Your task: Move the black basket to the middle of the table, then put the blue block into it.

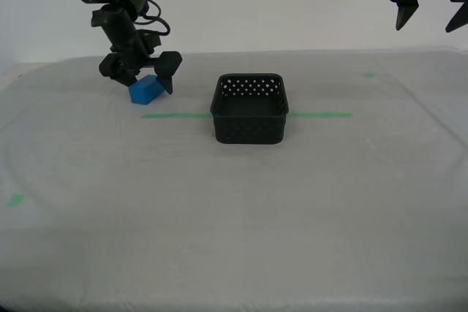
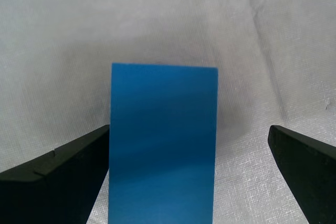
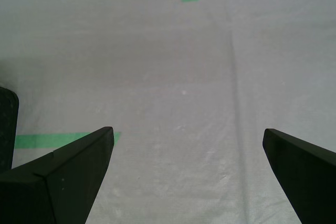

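The black basket [image 1: 248,109] stands upright on the table [image 1: 234,239], over the green tape line near the middle of the exterior view. The blue block [image 1: 145,90] lies to the exterior view's left of it. My second gripper [image 1: 145,82] is lowered around the block and open. In the second wrist view the blue block [image 2: 163,145] sits between the fingers of my second gripper [image 2: 189,129]; one finger is against its side and the other stands well clear. My first gripper [image 1: 426,27] hangs open and empty high at the exterior view's upper right, also seen as my first gripper [image 3: 187,130].
A green tape line [image 1: 175,115] runs across the table under the basket. Small green marks lie at the back right [image 1: 369,74] and front left [image 1: 14,199] of the exterior view. The first wrist view shows a dark basket edge [image 3: 6,129] beside the tape.
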Motion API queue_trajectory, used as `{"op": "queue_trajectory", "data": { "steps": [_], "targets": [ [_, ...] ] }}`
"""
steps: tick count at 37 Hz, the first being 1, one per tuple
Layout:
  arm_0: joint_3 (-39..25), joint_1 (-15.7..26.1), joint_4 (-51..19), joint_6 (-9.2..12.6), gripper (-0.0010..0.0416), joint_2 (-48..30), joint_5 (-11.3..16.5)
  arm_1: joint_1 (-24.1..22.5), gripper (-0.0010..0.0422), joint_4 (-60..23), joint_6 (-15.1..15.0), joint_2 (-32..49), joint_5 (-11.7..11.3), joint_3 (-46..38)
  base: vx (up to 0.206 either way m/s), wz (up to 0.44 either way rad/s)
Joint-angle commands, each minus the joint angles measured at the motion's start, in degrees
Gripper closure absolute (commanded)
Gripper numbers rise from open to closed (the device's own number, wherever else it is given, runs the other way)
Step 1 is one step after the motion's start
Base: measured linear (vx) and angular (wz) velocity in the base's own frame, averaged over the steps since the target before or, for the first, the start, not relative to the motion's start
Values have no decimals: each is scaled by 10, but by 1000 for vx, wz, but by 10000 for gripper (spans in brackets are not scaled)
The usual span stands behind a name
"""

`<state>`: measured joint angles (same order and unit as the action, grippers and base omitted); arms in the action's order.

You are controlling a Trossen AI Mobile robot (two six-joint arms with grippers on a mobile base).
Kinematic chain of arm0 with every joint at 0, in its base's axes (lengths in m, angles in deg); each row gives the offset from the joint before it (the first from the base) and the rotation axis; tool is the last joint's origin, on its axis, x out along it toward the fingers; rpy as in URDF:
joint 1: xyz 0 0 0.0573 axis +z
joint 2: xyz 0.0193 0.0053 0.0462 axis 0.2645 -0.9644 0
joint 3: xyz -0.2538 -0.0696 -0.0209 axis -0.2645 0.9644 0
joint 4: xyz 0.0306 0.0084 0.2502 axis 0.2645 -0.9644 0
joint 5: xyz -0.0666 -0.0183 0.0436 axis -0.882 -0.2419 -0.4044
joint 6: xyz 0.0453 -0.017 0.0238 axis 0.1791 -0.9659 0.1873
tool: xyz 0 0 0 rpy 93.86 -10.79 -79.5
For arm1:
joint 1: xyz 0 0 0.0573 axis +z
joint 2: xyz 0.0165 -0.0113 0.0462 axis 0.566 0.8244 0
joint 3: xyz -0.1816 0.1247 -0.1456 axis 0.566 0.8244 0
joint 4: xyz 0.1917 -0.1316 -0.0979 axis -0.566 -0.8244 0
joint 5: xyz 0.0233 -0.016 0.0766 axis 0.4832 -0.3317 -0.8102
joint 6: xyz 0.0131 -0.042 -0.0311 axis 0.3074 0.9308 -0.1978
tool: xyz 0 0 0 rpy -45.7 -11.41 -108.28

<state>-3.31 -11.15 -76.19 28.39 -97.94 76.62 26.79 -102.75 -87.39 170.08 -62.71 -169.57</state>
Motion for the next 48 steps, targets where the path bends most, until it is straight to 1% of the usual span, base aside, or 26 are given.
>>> {"op": "queue_trajectory", "data": {
  "steps": [1,5,9,17,28,36,43,48],
  "targets": [
    [0,0,1,0,7,0,0,0,11,-9,0,0,0,0,0,0],
    [0,0,1,0,7,0,0,1,12,-14,-6,0,-2,0,0,0],
    [0,0,1,0,7,0,0,1,12,-14,-10,0,-11,0,0,0],
    [0,0,1,0,7,0,0,3,12,-21,-23,0,-11,0,0,0],
    [0,0,1,0,7,0,0,3,12,-6,-23,0,-16,0,0,0],
    [0,0,1,0,7,0,0,3,13,-4,-38,0,-16,0,0,0],
    [0,0,1,0,7,0,0,3,37,1,-40,0,-17,0,0,0],
    [0,0,1,0,7,0,0,3,78,2,-39,0,-17,0,0,0]
  ]
}}
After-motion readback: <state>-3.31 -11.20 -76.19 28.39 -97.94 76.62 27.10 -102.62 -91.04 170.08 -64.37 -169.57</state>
